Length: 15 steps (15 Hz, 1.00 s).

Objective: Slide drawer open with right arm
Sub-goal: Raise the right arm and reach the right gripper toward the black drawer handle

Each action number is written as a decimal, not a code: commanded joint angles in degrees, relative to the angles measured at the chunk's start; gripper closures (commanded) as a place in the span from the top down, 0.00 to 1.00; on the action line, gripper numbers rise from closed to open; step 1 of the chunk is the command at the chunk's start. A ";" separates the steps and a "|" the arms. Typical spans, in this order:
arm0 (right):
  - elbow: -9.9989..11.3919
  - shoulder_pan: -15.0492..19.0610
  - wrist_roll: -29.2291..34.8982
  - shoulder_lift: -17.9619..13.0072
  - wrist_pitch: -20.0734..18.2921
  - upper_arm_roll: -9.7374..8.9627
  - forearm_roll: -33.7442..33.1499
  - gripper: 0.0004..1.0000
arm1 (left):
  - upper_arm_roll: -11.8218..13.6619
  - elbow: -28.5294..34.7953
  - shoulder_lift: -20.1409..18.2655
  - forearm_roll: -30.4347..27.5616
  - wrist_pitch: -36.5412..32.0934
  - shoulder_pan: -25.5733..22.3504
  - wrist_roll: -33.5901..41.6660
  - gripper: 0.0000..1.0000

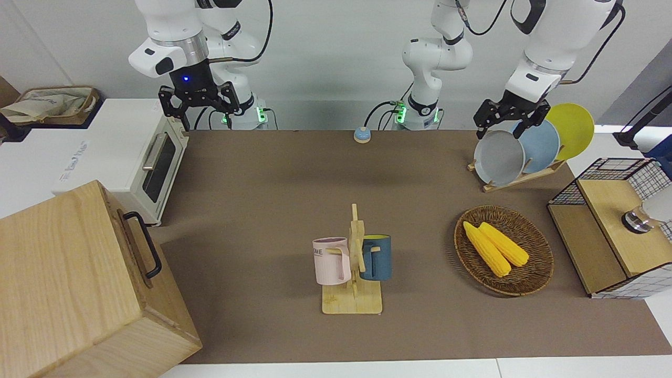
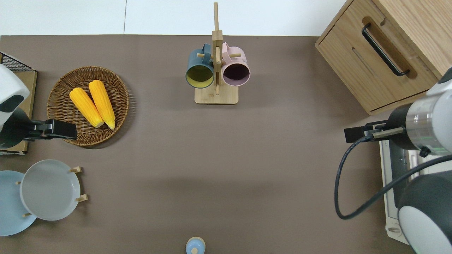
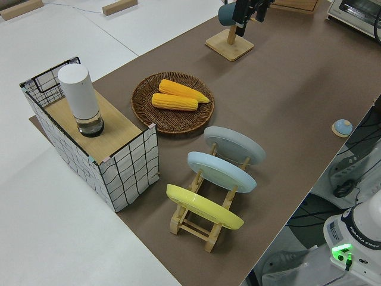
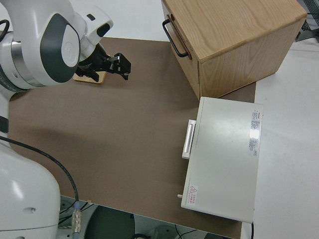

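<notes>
- The right end effector [image 1: 199, 107] hangs in the upper left of the front view, over the open bench [image 1: 262, 210] near the oven [image 1: 152, 163]. Its fingers stand wide apart and hold nothing. The left arm is parked.
- The oven lies to one side of the way from this end effector to the box, so I think the approach should pass over the open bench and not across the oven's top.
- The drawer [image 2: 379, 58] is in the upper right of the overhead view, in the box [image 1: 58, 273] at the right arm's end of the bench, farther from the robots than the oven. It looks fully closed.
- Its handle [image 2: 383, 49] is a black loop, and the box sits turned at an angle. The fingers should probably be turned to cross the bar, close on its middle, and then pull straight out from the drawer's front; a skewed pull may jam it or drag the box.
</notes>
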<state>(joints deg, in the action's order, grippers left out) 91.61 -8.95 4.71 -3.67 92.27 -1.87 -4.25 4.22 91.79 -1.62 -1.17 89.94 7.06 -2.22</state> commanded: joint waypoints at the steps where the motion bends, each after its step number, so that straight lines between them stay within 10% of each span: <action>1: -1.00 -0.63 5.04 0.33 -1.22 -2.86 -5.65 0.98 | 0.17 -0.12 -0.49 0.73 -0.73 0.15 -0.06 1.00; 8: 1.90 -2.12 10.04 2.78 -1.30 -12.18 -26.13 0.98 | 0.17 -0.12 -0.49 0.73 -0.74 0.15 -0.06 1.00; 15: 2.08 -5.99 17.17 7.97 -2.80 -12.63 -38.97 0.98 | 0.17 -0.12 -0.49 0.73 -0.73 0.15 -0.06 1.00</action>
<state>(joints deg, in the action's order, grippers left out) 93.87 -14.10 19.56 2.58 90.81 -14.46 -38.40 4.22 91.79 -1.62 -1.17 89.94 7.06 -2.22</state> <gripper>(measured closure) 0.013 0.004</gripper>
